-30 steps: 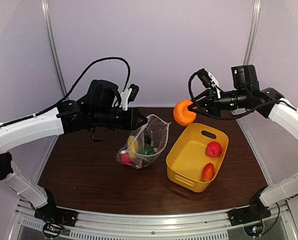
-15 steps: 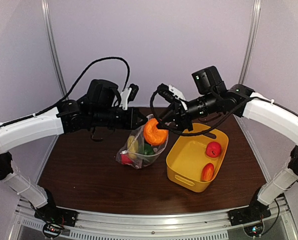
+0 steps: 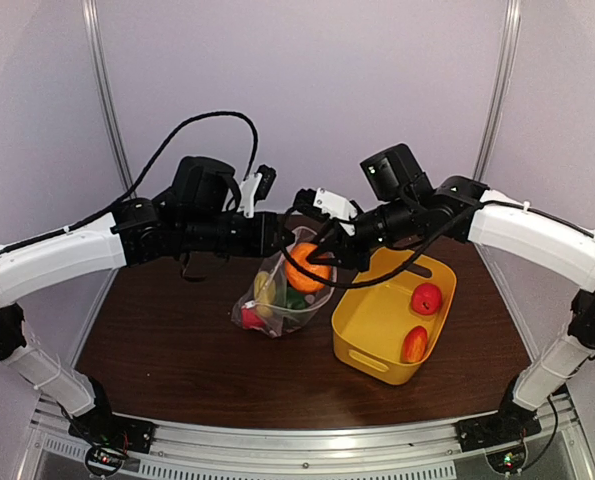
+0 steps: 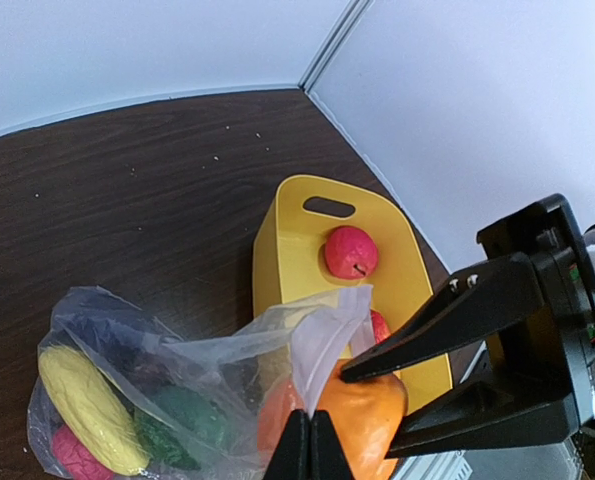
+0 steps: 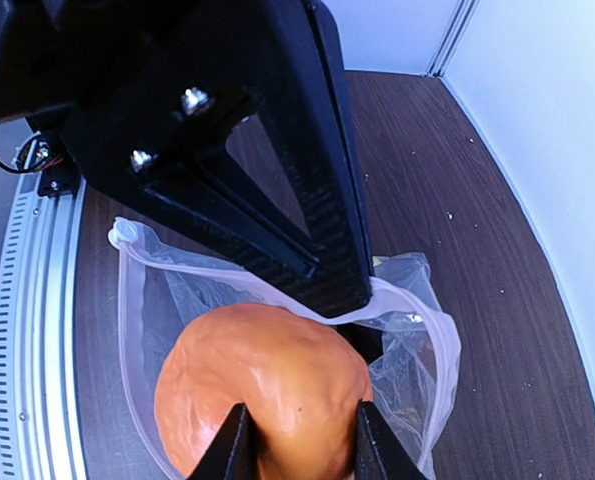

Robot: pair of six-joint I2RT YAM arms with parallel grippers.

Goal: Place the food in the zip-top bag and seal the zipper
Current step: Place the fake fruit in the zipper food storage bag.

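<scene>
The clear zip-top bag (image 3: 277, 300) lies on the table with its mouth lifted. My left gripper (image 3: 280, 238) is shut on the bag's upper rim (image 4: 322, 345), its tips (image 4: 310, 440) pinching the plastic. My right gripper (image 3: 315, 258) is shut on a glossy orange fruit (image 3: 305, 268), which sits in the bag's open mouth (image 5: 262, 385). The whitish zipper (image 5: 124, 310) loops around the fruit, and its small slider tab (image 5: 122, 235) is at the front end. Yellow (image 4: 82, 405), green (image 4: 182, 420) and pink (image 4: 72, 455) food lies inside the bag.
A yellow tub (image 3: 362, 350) with handle slots stands right of the bag and holds two red fruits (image 3: 427, 298) (image 3: 414, 343). The two arms meet closely over the bag. Dark wooden tabletop (image 3: 167, 350) surrounds them, with walls behind.
My right arm has swung left from above the tub, carrying the orange fruit down into the bag's mouth. The left gripper has held the bag's rim in place.
</scene>
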